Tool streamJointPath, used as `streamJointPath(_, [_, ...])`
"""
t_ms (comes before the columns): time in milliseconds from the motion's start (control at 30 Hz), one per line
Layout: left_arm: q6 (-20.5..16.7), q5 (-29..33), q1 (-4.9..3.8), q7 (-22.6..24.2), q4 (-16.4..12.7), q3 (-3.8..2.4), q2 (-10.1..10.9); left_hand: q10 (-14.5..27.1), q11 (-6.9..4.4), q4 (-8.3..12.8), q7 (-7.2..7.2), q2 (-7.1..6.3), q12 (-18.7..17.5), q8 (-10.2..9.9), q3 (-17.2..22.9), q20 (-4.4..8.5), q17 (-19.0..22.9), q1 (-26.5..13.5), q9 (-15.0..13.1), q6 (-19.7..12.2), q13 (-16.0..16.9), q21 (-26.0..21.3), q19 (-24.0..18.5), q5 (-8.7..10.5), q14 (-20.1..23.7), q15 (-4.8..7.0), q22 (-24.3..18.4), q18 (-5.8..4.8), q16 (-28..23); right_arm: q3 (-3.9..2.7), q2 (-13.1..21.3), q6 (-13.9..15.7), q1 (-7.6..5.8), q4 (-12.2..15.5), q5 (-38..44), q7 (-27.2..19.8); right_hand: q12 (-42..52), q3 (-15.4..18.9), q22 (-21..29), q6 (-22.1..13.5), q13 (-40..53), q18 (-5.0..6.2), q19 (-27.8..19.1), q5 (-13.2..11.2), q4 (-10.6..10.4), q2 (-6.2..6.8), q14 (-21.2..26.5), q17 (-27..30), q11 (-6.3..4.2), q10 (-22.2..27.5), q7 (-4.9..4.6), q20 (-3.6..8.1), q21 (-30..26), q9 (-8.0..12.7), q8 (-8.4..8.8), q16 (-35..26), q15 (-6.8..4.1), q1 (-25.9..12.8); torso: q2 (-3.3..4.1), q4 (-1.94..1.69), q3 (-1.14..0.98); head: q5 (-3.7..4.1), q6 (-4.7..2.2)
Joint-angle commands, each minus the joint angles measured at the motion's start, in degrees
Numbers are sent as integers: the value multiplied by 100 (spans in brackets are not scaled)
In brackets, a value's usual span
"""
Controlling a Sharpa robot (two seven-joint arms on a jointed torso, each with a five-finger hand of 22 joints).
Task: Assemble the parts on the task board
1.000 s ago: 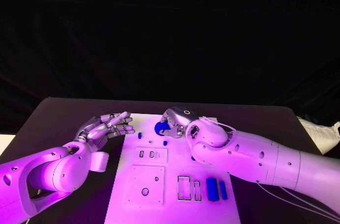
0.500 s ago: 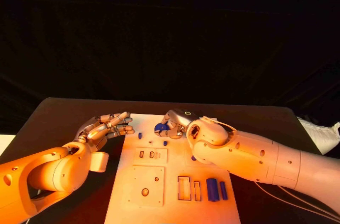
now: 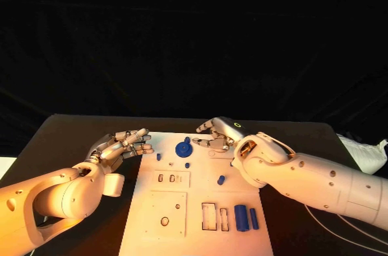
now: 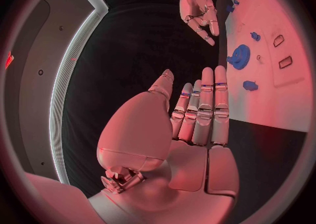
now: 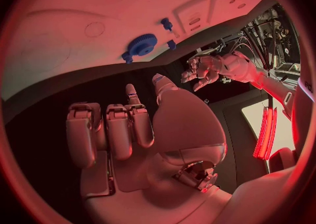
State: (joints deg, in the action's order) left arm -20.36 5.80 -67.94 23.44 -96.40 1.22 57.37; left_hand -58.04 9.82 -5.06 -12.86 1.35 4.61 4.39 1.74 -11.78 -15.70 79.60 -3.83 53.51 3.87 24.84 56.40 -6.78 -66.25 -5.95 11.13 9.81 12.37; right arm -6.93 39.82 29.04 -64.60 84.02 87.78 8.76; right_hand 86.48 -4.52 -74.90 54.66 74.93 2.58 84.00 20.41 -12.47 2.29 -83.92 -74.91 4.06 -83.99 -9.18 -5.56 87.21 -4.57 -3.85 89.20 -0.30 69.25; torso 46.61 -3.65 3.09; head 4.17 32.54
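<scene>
The white task board (image 3: 194, 197) lies in the middle of the table. A blue gear (image 3: 183, 149) sits on its far end, with a small blue piece touching it; it also shows in the wrist views (image 4: 238, 56) (image 5: 140, 45). My right hand (image 3: 217, 135) hovers just right of the gear, fingers loosely bent and holding nothing (image 5: 125, 129). My left hand (image 3: 121, 146) hangs beside the board's left edge with its fingers stretched out and apart (image 4: 204, 108), empty. Small blue pieces (image 3: 158, 156) (image 3: 188, 165) (image 3: 221, 179) lie near the gear.
Two long blue parts (image 3: 241, 216) (image 3: 254, 218) lie at the board's near right, next to rectangular slots (image 3: 209, 215). Raised white plates with holes (image 3: 172, 178) (image 3: 166, 212) take up the board's near left. Black table surrounds the board.
My right hand has let go of the blue gear and drawn back to the right. The gear now lies uncovered on the board. The left hand has stayed in place.
</scene>
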Motion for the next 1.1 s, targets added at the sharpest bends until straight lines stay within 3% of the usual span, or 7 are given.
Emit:
streamJointPath(33, [112, 14, -6, 22, 23, -5, -14, 29, -6, 28, -19, 26, -30, -35, 1, -5, -5, -39, 5, -1, -8, -28, -41, 18, 22, -12, -8, 41, -24, -35, 369, 423, -15, 247, -1079, -916, -16, -30, -799, -18, 1256, -108, 274, 186, 96, -13, -556, -1285, 7, -394, 4, -18, 0, 1, 15, -20, 11, 133, -64, 118, -28, -45, 6])
streamJointPath(167, [131, 15, -5, 15, 44, -4, -36, 31, -5, 29, -20, 27, -31, -36, 1, -6, -7, -40, 5, -2, -8, -28, -41, 18, 22, -13, -8, 41, -26, -63, 882, 41, -25, 416, -1585, -1052, -15, -95, -805, 20, 1259, -109, 276, 343, 245, 20, -555, -1282, -4, -395, 13, -13, 0, -7, 7, -23, 3, 287, -110, 208, -53, -85, 5])
streamJointPath(333, [208, 8, -1, -8, 51, -2, -71, 32, -5, 45, -18, 39, -31, -36, 14, -7, -13, -24, 5, -2, -7, -26, -44, 14, 19, -13, -8, 44, -31, -74, 1404, -877, -7, 250, -2264, -1664, -17, -236, -816, 100, 1261, -111, 280, -161, 678, 115, -555, -1277, -16, -397, 20, -1, 3, -21, -7, -26, -13, 771, -128, 285, -89, -99, -39])
streamJointPath(500, [272, -42, 7, -22, 46, -1, -110, 30, -8, 79, -15, 61, -30, -35, 45, -9, -26, 10, 3, 2, -5, -21, -47, 8, 15, -10, -6, 48, -41, -77, 1687, -1113, 89, -122, -2533, -1965, -58, -290, -803, 104, 1237, -108, 270, -302, 921, 216, -550, -1257, -12, -375, 12, -8, -4, -14, 15, -37, -7, 988, -129, 331, -134, -92, -43])
streamJointPath(600, [278, -51, 10, -23, 50, -1, -125, 30, -8, 79, -15, 61, -30, -35, 45, -9, -26, 10, 3, 2, -5, -21, -47, 8, 15, -10, -6, 48, -41, -77, 1720, -1089, 149, -306, -2523, -2005, -58, -291, -800, 95, 1237, -107, 268, -317, 943, 227, -550, -1259, -9, -375, 9, -8, -5, -11, 19, -37, -4, 997, -125, 333, -149, -76, -47])
streamJointPath(733, [294, -61, 17, -29, 49, 0, -136, 30, -8, 84, -14, 62, -30, -35, 48, -9, -27, 14, 3, 1, -4, -21, -48, 8, 15, -10, -6, 48, -43, -77, 1702, -999, 252, -453, -2461, -1968, -50, -302, -806, 96, 1243, -108, 271, -323, 967, 224, -553, -1271, -9, -380, 9, -8, -2, -10, 18, -31, -3, 1014, -110, 305, -147, -38, -36])
streamJointPath(1100, [261, -68, 28, -40, 55, 1, -155, 31, -8, 90, -14, 62, -31, -36, 51, -10, -30, 18, 3, 0, -4, -20, -48, 8, 14, -9, -6, 49, -45, -78, 1462, -887, 396, -630, -2193, -1823, -80, -268, -782, 30, 1224, -103, 260, -374, 1006, 274, -552, -1267, 2, -366, -3, -12, -12, 7, 33, -34, 4, 978, -73, 279, -178, -65, -18])
